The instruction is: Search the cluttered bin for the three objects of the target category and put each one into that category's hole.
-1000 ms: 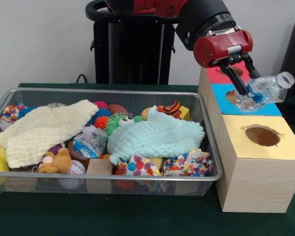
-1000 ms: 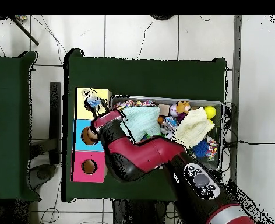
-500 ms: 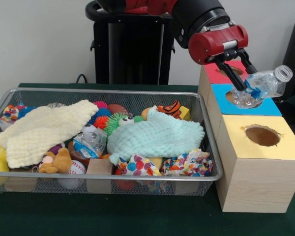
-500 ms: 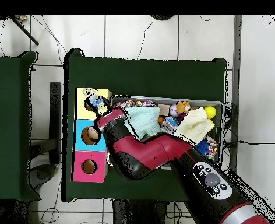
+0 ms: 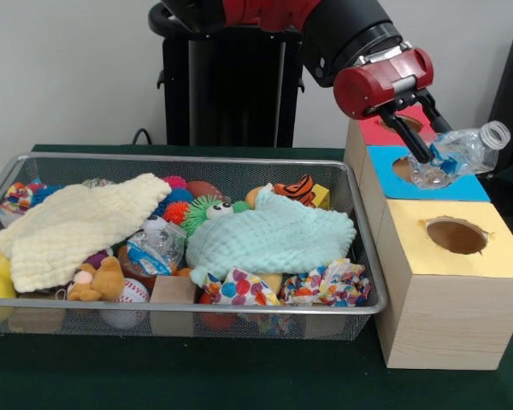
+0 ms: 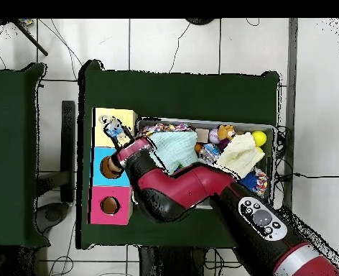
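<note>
A clear plastic bottle [image 5: 457, 156] is clamped between the black fingers of the tool [image 5: 429, 149], which are closed on its body; the bottle is held tilted, its open neck raised toward the right edge of the front view and its base held above the yellow-topped box. A small blue patch is seen on the bottle's side, but no writing on it can be read. The blue-topped box is set between a red-topped box [image 5: 385, 130] behind it and a yellow-topped box [image 5: 449, 278] in front of it, the three in a row along the right edge of the green surface [image 5: 239, 376]. The hole of the yellow-topped box is seen open.

The bin [image 5: 197, 323] is placed just beside the boxes and takes up the middle and left of the surface. In it a cream cloth [image 5: 73, 226] is spread at the left end and a pale green cloth [image 5: 269, 237] at the right end. A baseball [image 5: 128, 295], a small brown teddy [image 5: 98, 280] and a wooden block [image 5: 173, 295] are lined along the near rim, and a dotted fabric piece [image 5: 239, 288] lies beside them. No brand or label text can be made out anywhere.
</note>
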Action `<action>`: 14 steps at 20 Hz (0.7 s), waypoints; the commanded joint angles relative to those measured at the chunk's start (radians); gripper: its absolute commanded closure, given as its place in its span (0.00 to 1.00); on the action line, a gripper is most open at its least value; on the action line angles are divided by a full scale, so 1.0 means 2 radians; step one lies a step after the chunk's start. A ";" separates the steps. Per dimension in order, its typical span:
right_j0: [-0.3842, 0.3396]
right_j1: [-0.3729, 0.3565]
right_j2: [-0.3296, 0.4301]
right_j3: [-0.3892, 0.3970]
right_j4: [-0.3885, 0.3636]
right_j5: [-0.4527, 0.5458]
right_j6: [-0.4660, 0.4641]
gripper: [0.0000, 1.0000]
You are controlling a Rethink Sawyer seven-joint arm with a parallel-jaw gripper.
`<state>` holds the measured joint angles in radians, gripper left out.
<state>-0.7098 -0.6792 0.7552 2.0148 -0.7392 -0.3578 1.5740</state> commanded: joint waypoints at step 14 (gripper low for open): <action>0.001 -0.015 0.008 0.073 -0.019 -0.005 0.074 1.00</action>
<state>-0.7136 -0.7034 0.7892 2.1285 -0.7482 -0.3578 1.5740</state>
